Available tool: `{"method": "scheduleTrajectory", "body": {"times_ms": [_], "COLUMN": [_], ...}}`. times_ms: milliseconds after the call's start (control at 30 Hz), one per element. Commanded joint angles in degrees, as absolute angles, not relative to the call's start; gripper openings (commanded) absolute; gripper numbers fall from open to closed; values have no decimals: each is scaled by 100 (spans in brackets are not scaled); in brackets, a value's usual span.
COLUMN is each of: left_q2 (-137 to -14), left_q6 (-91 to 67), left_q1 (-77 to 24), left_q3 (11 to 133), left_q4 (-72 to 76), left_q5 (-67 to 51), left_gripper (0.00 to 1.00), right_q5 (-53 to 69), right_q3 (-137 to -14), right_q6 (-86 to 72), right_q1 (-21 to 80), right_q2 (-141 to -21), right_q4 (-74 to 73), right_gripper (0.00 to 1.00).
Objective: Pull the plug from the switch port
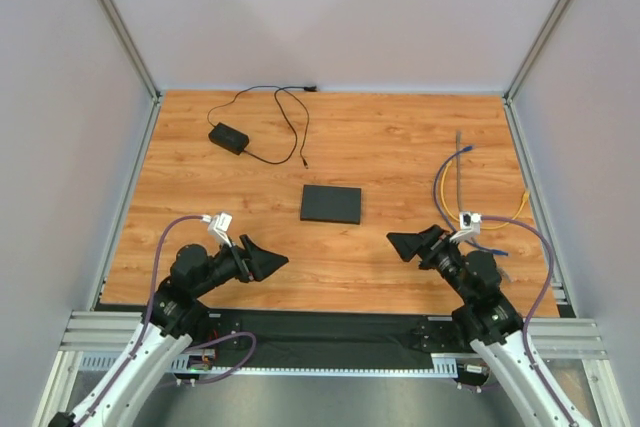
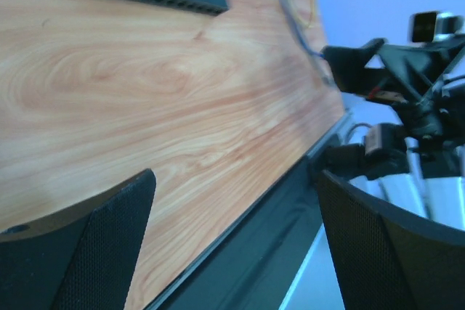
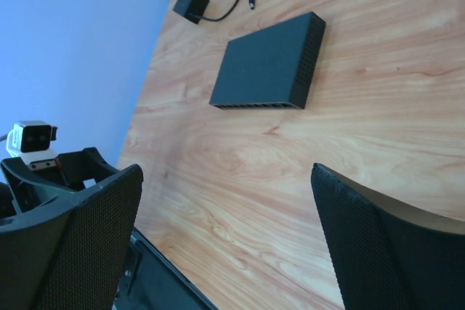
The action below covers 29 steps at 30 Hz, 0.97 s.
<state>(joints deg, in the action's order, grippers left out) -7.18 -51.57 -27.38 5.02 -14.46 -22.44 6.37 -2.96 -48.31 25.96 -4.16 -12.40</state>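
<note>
Two arms sit at the near edge: left gripper (image 1: 272, 262) at 7 o'clock, right gripper (image 1: 405, 244) at 5 o'clock. Open wood lies between them and the switch (image 1: 331, 204), which is flat at centre with its port row facing 6. Walls close three sides of the surface (image 1: 400, 137). Adapter brick (image 1: 229, 137) at 11, loose cables (image 1: 452, 182) at 3. Both grippers are spread wide and hold nothing.
</note>
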Motion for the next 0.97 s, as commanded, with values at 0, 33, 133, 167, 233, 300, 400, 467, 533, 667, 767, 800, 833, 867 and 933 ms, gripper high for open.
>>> {"method": "scheduleTrajectory", "body": {"times_ms": [0,33,133,167,233,300,400,467,533,667,767,800,833,867,933], "left_q2": [-54,234,721,547,518,623,651,685,738,730,729,738,738,730,729], "left_q6": [-6044,-6177,-6136,-6091,-6056,-6047,-5994,-5959,-5924,-5836,-5801,-5766,-5740,-5722,-5652], "left_q1": [-2751,-2751,-2742,-2751,-2751,-2751,-2751,-2751,-2751,-2751,-2751,-2751,-2751,-2751,-2751], "left_q3": [-190,-324,-501,-492,-501,-501,-501,-501,-501,-492,-501,-501,-501,-501,-510], "left_q4": [-1126,-1142,-1564,-1556,-1547,-1713,-1863,-2038,-2127,-2276,-2329,-2347,-2364,-2416,-2469], "left_q5": [-2706,-2751,-2786,-2830,-2909,-2892,-2865,-2839,-2848,-2839,-2821,-2813,-2813,-2813,-2821], "left_gripper": [100,100,100,100,100,100,100,100,100,100,100,100,100,100,100], "right_q5": [746,756,624,581,309,203,88,70,62,79,88,123,184,193,263], "right_q3": [448,457,457,457,466,466,466,466,466,466,457,466,466,466,466], "right_q6": [-5125,-5115,-5141,-5220,-5421,-5537,-5643,-5669,-5686,-5730,-5765,-5783,-5748,-5739,-5634], "right_q1": [2646,2646,2654,2654,2654,2654,2654,2663,2663,2663,2654,2654,2663,2663,2654], "right_q2": [56,-113,-167,-106,270,325,255,255,255,237,237,246,255,272,325], "right_q4": [-1609,-1556,-1687,-1853,-2230,-2399,-2382,-2391,-2417,-2426,-2470,-2470,-2470,-2496,-2418], "right_gripper": [100,100,100,100,100,100,100,100,100,100,100,100,100,100,100]}}
